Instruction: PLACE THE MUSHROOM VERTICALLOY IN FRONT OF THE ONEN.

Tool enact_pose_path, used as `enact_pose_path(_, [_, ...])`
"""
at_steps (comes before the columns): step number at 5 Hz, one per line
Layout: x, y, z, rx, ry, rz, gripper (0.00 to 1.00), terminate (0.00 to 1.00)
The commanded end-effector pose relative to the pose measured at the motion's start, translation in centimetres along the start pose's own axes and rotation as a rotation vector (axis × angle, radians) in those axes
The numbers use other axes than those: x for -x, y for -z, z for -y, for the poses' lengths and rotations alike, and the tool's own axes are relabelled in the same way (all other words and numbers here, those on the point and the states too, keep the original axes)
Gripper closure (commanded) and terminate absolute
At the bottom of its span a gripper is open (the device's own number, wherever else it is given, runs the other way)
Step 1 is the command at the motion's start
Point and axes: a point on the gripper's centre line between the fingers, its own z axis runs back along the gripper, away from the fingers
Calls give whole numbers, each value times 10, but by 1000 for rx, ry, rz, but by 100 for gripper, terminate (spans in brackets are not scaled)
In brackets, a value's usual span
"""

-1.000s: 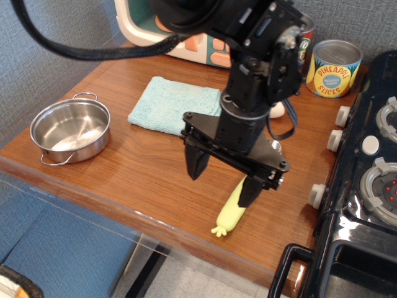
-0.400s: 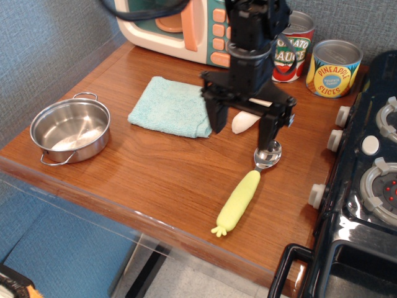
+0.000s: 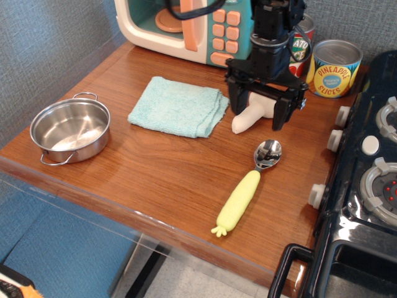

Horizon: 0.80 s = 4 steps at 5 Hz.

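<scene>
The off-white toy mushroom [image 3: 249, 117] lies on its side on the wooden table, its stem end pointing front-left and its cap partly hidden behind my gripper. My gripper [image 3: 258, 114] is open, with its black fingers straddling the mushroom just above the table. The cream and teal toy oven [image 3: 193, 28] with salmon-orange buttons stands at the back, behind and left of the gripper.
A folded teal cloth [image 3: 178, 106] lies left of the mushroom. A yellow-handled metal spoon [image 3: 246, 189] lies in front. A steel pot [image 3: 69, 130] sits at the left edge. Two cans [image 3: 334, 67] stand at the back right. A black stove [image 3: 366, 180] fills the right side.
My gripper has moved from over the spoon toward the back, to the mushroom, and now straddles it. It has stayed open. The mushroom has not moved.
</scene>
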Motion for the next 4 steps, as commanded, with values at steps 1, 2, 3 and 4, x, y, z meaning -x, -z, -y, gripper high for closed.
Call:
enact_pose_path(1, [-23,1,-18,-23,-4,11,0,0])
enact_pose_path(2, [-23,17,-21,-30,-13,-35,0,0])
enact_pose_path(3, [-22,16,-20,-23,-4,-35,100,0])
enact_pose_path(4, [-22,-7,-22,-24,-8,13,100,0])
